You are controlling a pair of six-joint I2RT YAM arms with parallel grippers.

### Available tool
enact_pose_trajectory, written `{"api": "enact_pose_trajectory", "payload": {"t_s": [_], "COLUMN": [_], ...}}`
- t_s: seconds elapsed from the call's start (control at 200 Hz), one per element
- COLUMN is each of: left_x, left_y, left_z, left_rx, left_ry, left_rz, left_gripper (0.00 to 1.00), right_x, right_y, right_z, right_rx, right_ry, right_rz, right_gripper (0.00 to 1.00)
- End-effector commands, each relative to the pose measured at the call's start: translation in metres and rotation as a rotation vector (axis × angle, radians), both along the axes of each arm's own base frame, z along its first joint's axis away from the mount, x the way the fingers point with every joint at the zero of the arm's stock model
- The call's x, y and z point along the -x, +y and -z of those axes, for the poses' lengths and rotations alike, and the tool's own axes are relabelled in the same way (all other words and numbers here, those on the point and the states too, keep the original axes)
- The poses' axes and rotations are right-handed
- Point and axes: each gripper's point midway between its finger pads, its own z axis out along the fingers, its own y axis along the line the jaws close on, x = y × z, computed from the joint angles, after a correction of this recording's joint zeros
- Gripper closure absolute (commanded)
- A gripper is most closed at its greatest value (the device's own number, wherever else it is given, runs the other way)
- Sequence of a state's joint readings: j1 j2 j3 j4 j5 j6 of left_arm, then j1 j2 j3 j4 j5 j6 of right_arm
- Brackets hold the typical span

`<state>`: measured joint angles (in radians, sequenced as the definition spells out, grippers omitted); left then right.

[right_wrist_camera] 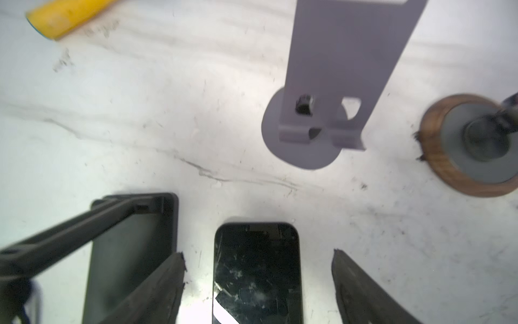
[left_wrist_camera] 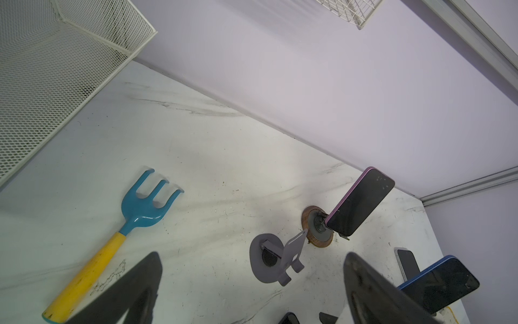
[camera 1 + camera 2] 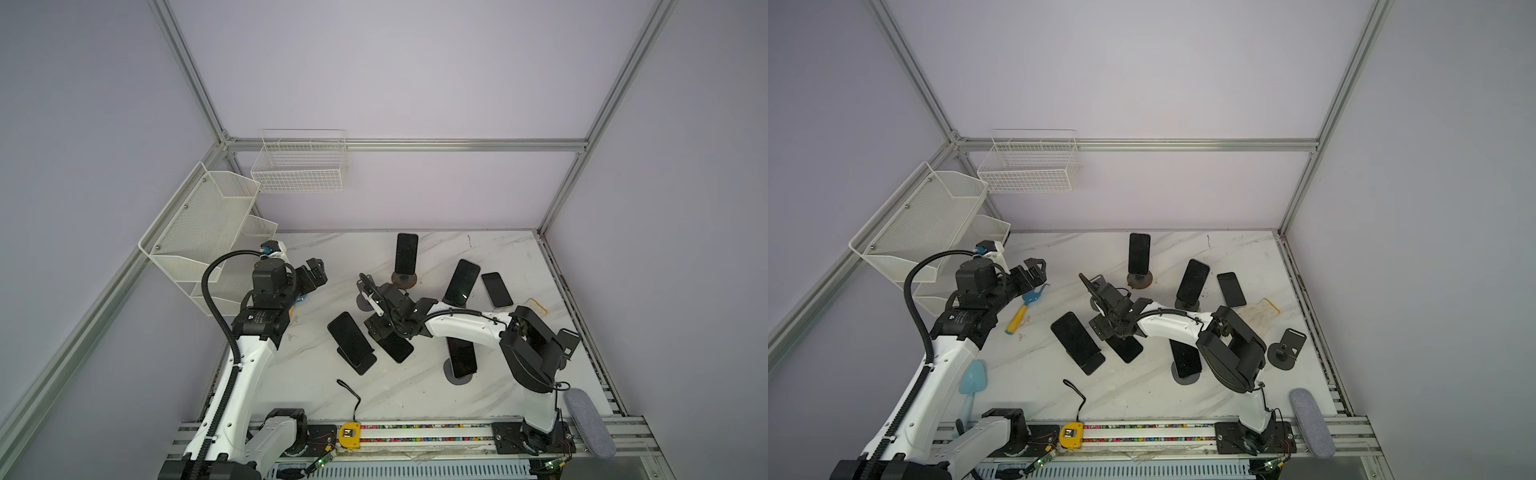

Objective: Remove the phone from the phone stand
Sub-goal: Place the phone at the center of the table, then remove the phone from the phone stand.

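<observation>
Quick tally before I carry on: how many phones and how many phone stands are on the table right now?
Phones: 6 (4 on stands, 2 lying flat)
Phone stands: 6 (4 holding a phone, 2 empty)
Total: 12

6 phones (image 3: 406,253), 2 white baskets (image 3: 299,166), 2 robot arms (image 3: 249,365), 1 rake (image 2: 145,204), 1 tape measure (image 3: 349,434).

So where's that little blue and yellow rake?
In a top view the rake lies flat on the marble table, on the left side, close by the open left gripper and not far from the white mesh rack.
</observation>
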<state>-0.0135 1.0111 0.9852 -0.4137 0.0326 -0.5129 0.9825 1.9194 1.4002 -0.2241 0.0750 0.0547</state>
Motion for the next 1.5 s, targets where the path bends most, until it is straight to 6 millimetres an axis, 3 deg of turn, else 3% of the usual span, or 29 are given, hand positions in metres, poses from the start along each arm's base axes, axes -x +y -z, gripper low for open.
{"api": "enact_pose_trajectory", "payload": {"t_s": [0.0, 0.235, 0.355, 0.485, 0.63, 0.925, 1.09, 1.265, 1.495], "left_x": [0.003, 0.001, -0.003, -0.008, -0.011, -0.021, -0.030, -0.043, -0.061], "left_y": [-0.001, -0.002, -0.005, -0.011, -0.017, -0.053, -0.087, -0.118, -0.161], "left_z": [-0.010, -0.007, -0.002, 0.000, 0.010, -0.008, -0.023, -0.027, -0.028], "left_rx": [-0.015, 0.000, 0.033, 0.056, 0.083, 0.067, 0.027, 0.021, -0.026], "left_ry": [-0.032, -0.038, -0.035, -0.030, 0.003, -0.049, -0.095, -0.088, -0.083], "left_rz": [0.014, 0.011, 0.018, 0.043, 0.066, 0.164, 0.234, 0.298, 0.355], "left_gripper": [0.00, 0.00, 0.00, 0.00, 0.00, 0.00, 0.01, 0.01, 0.00], "right_x": [-0.008, -0.015, -0.031, -0.058, -0.095, -0.126, -0.133, -0.138, -0.121], "right_y": [-0.002, 0.002, -0.001, -0.020, -0.054, -0.116, -0.152, -0.205, -0.238], "right_z": [-0.040, -0.121, -0.139, -0.154, -0.160, -0.172, -0.180, -0.184, -0.193], "right_rx": [-0.049, -0.190, -0.208, -0.225, -0.224, -0.211, -0.218, -0.206, -0.175], "right_ry": [-0.061, -0.156, -0.208, -0.241, -0.251, -0.313, -0.339, -0.363, -0.440], "right_rz": [0.031, 0.057, 0.101, 0.195, 0.336, 0.485, 0.557, 0.678, 0.703], "right_gripper": [0.16, 0.12, 0.10, 0.09, 0.09, 0.06, 0.04, 0.03, 0.03]}}
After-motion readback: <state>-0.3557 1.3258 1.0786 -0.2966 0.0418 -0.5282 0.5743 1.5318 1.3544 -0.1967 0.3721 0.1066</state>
